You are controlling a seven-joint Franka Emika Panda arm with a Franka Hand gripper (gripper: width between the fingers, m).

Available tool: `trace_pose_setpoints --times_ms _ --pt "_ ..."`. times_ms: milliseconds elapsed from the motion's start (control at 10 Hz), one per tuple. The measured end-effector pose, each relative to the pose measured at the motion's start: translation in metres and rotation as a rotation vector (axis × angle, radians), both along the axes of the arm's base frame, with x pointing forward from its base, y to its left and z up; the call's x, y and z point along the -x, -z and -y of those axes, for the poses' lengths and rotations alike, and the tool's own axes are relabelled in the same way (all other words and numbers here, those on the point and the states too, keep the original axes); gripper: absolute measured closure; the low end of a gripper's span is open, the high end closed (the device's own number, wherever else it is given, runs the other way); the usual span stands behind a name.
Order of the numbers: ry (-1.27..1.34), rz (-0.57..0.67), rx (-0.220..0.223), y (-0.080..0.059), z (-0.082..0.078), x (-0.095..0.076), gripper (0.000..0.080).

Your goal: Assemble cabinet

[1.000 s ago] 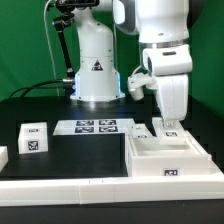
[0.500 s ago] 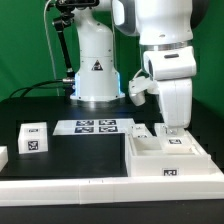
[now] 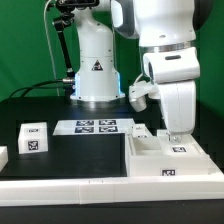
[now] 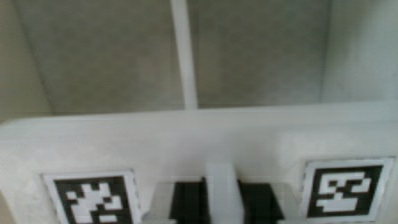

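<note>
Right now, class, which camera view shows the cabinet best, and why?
The exterior view: the whole cabinet shows as a low white box, with the pincer at its top. The wrist view gives only a blurred close-up of the cabinet's inside, one white wall and two tags, not its overall shape.

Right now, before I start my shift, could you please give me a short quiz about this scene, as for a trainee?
1. True or false: the gripper is over the cabinet.
2. In the exterior view, the small cube lies where from the marker board? A) left B) right C) on it
3. How many tags does the wrist view show?
Key: 1 true; 2 A; 3 two.
</note>
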State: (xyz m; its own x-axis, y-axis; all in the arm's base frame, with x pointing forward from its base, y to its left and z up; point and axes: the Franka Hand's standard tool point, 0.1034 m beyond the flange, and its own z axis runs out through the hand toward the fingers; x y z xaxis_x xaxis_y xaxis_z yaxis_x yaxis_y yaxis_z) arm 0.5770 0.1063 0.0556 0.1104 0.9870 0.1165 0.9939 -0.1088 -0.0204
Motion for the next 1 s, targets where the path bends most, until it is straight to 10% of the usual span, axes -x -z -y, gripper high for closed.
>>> trace_pose_setpoints --times_ms 700,1000 --pt "-0.011 -0.020 0.012 -0.003 -0.002 -0.003 0.0728" --pt "-0.026 0.007 0.027 -0.017 0.001 -0.007 0.0247"
